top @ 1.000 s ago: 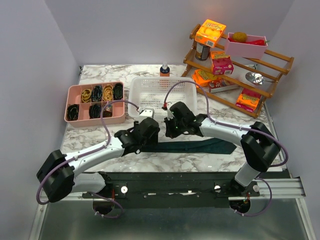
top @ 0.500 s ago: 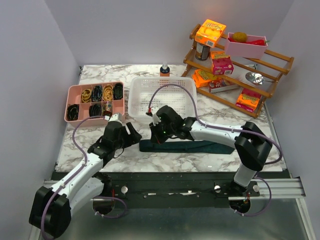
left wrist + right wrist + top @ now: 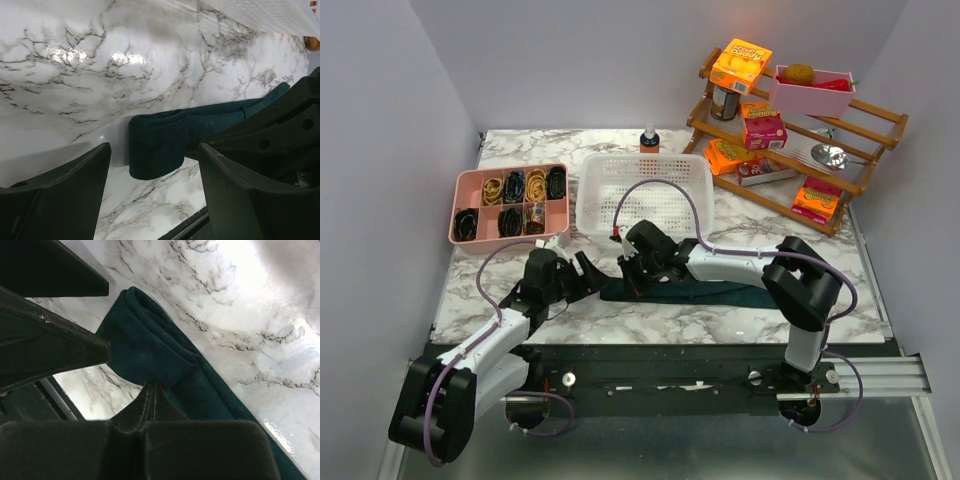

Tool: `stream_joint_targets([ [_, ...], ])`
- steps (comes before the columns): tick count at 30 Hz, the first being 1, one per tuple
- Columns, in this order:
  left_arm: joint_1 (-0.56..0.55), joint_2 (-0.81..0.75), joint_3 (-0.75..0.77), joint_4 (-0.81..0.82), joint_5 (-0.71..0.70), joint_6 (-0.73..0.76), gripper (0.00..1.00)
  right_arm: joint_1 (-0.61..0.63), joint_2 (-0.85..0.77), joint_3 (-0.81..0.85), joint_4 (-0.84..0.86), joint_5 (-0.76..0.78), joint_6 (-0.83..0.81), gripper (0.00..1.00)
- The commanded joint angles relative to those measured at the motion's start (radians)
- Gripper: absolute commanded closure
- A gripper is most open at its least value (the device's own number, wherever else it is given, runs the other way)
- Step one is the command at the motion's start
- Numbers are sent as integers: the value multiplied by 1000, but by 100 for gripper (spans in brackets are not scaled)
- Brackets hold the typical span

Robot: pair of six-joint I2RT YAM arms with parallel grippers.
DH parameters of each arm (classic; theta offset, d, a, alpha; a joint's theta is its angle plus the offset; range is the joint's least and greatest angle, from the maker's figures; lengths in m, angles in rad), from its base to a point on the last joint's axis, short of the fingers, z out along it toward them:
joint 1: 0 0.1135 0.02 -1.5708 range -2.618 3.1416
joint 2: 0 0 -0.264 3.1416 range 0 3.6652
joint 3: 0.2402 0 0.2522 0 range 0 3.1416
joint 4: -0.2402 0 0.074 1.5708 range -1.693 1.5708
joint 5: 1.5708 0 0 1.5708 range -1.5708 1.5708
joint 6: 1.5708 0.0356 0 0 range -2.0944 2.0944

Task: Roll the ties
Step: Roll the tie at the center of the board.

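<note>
Dark teal tie [image 3: 156, 146] lies flat, its left end folded into a loose loop.

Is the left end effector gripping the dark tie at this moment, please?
No: the left end effector stands wide open, and the tie lies with its folded end on the table between the jaws, ungripped.

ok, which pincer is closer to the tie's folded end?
Right. The right pincer, shut, has its tips down on the tie right at the fold. The left pincer is open, just left of the folded end, not touching it.
</note>
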Motion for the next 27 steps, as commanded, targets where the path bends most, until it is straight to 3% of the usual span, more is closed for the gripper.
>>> stream_joint_targets([
  [1,4,36,-50,115,62,-7,22,4,31,12,7,48,-5,99],
  [6,4,82,-90,208,70,-10,25,4,31,12,7,50,-4,99],
  [18,4,108,-84,236,44,16,25,3,-81,79,-26,105,-16,99],
  [27,4,107,-102,270,38,5,25,3,3,92,-26,119,-19,99],
])
